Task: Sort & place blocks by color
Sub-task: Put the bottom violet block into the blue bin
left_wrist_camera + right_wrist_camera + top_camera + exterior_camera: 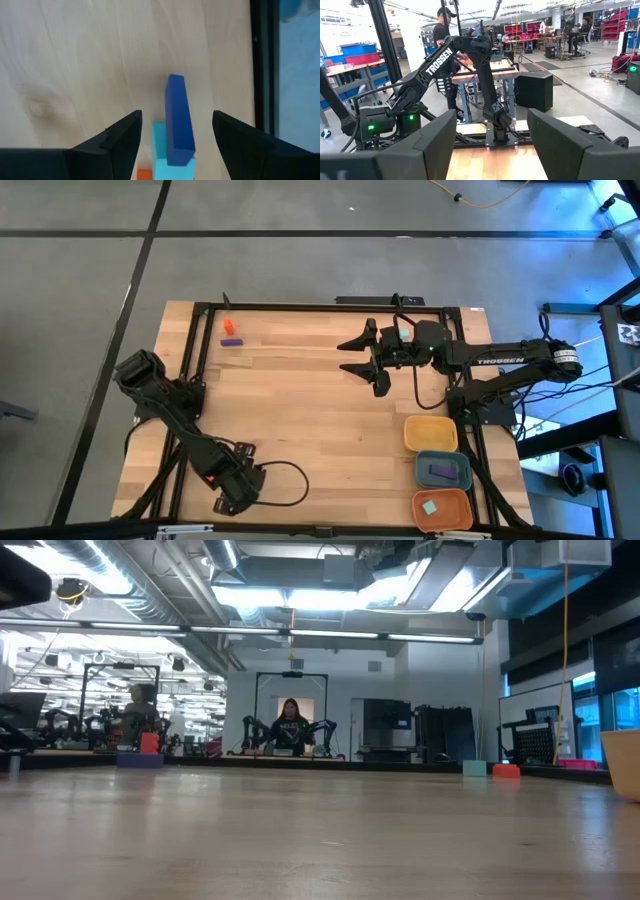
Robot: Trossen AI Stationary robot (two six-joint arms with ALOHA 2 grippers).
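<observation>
Several blocks (230, 333) on wooden table (300, 410), workshop behind

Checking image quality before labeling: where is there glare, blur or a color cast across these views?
High view: blue light spill at the right edge, table evenly lit. Low view: bright ceiling lights glare, near tabletop soft. Left wrist view: blue block sharp. Right wrist view: own fingers dark, nearly featureless.
</observation>
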